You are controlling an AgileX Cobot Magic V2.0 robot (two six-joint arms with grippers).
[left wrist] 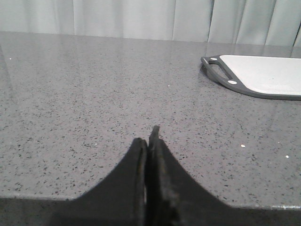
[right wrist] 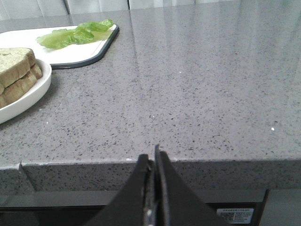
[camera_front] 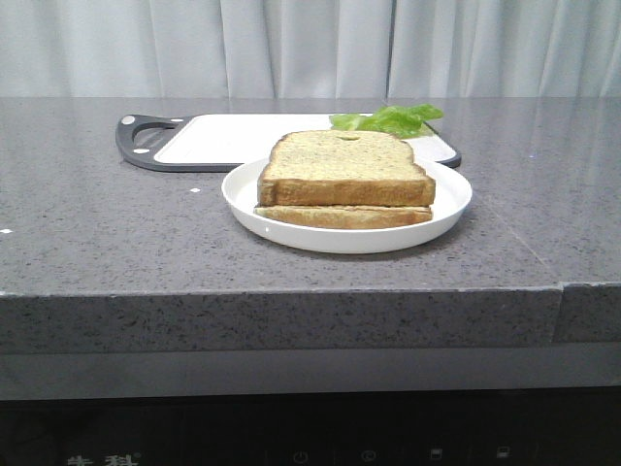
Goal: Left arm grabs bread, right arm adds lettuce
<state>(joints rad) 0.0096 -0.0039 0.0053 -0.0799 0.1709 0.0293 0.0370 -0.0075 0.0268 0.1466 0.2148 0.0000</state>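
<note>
The bread (camera_front: 347,167) lies on a thinner slice (camera_front: 344,216) in a white plate (camera_front: 446,209) on the grey worktop (camera_front: 116,243). The lettuce (camera_front: 388,119) lies behind it on a white cutting board (camera_front: 223,141). The left tool (left wrist: 149,141) and the right tool (right wrist: 154,157) are both pressed together, holding nothing, well apart from the food.

Bread (camera_front: 346,167): thick slice stacked on a thinner slice (camera_front: 343,216)
Plate (camera_front: 254,202): white, holds both slices, on the desk (camera_front: 116,233)
Cutting board (camera_front: 225,138): white, dark rim, behind the plate
Lettuce (camera_front: 388,119): on the board's right end
</note>
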